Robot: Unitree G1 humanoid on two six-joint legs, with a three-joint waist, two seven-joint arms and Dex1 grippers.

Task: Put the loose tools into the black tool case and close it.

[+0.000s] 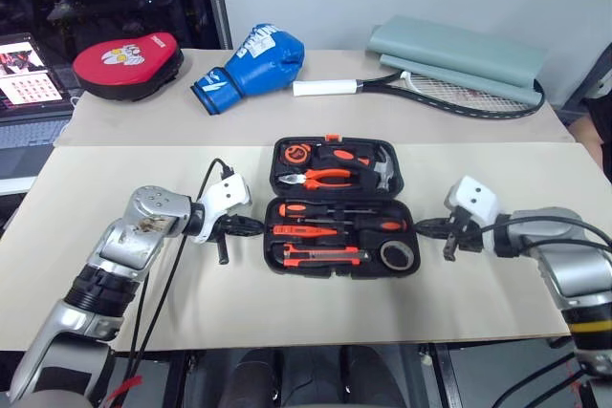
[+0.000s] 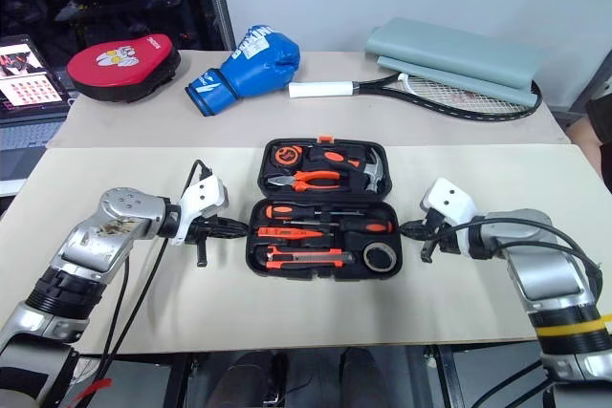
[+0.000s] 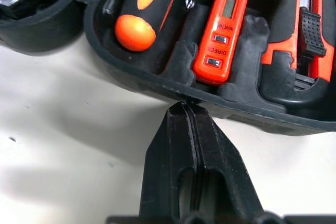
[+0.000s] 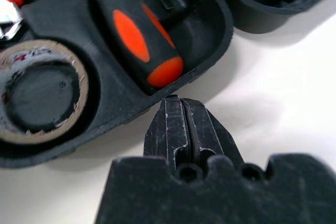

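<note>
The case [image 1: 342, 207] lies open in the middle of the bench [image 1: 115, 327], with the screwdrivers [image 1: 325, 208], tester pen [image 3: 219, 30], knife [image 1: 320, 254] and tape [image 1: 398, 255] seated in its near half. The left hand [image 1: 251, 226] sits at the case's left edge, fingers pressed together and empty. The right hand [image 1: 426, 226] sits at its right edge, likewise pinched closed on nothing.

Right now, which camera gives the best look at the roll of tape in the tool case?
The right wrist view: the roll of tape sits close up in its recess in the black tool case, cardboard core visible. The two head views show it whole but small, in the case's near right corner. The left wrist view looks at the case's other end.
</note>
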